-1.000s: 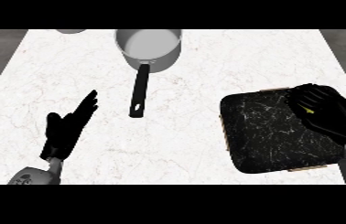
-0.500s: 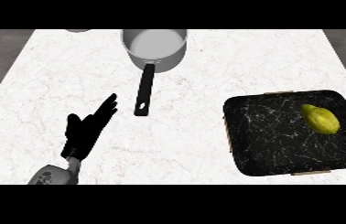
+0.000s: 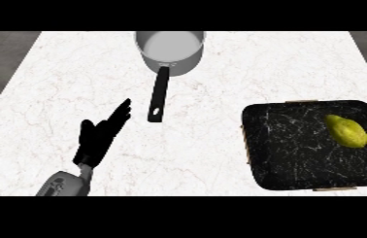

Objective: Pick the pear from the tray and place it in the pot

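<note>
A yellow-green pear (image 3: 345, 130) lies on the black marbled tray (image 3: 287, 149) at the right, close to the tray's right side. The grey pot (image 3: 171, 49) stands at the back centre, its black handle (image 3: 158, 94) pointing toward me. My left hand (image 3: 102, 136) rests open at the lower left, fingers straight and pointing up toward the handle's end, apart from it. My right hand does not show in the view.
The white marble counter (image 3: 237, 81) spreads between the pot and the tray. Its left edge runs along a dark floor strip (image 3: 14, 47) at the upper left.
My right hand, which covered the pear one second ago, has left the view and the pear lies bare on the tray. The view has shifted, so everything sits further right.
</note>
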Available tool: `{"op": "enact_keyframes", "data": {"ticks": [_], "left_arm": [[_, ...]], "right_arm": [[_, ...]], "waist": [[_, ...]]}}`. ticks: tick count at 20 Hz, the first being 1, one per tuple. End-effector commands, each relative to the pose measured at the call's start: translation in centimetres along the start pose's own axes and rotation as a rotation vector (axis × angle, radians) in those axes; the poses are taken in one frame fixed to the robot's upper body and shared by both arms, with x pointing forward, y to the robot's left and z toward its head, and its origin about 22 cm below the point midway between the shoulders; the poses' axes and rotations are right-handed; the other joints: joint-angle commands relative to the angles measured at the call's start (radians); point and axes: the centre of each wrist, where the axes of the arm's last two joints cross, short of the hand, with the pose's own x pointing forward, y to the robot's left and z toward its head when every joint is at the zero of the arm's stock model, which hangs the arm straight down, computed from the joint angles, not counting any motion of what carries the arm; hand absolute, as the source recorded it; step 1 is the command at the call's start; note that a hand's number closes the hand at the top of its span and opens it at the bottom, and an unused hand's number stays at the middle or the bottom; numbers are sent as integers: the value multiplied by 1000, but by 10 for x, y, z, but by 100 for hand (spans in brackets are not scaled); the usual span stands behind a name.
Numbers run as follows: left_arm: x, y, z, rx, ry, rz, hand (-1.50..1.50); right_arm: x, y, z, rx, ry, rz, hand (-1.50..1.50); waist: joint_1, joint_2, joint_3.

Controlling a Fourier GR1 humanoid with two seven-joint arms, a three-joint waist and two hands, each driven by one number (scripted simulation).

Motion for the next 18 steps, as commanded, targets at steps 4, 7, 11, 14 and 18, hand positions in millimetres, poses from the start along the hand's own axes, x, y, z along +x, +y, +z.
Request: {"op": "enact_keyframes", "data": {"ticks": [4,7,11,14,18], "left_arm": [[2,4,4,-19,-9,-4,0],[2,3,-5,-13,-6,-3,0],[-3,-9,-7,-3,18,-1,0],[-3,-5,-16,19,8,-1,0],[-8,14,3,10,27,4,0]], "right_arm": [[-13,13,-41,200,231,21,-150],[-37,24,-57,342,305,98,-150],[-60,18,-51,393,315,116,-150],[-72,19,-53,371,343,129,-150],[-85,4,-31,301,300,131,-150]], "waist": [[15,-2,1],[2,0,1],[-15,-3,1],[-12,2,2],[-11,-3,2]]}}
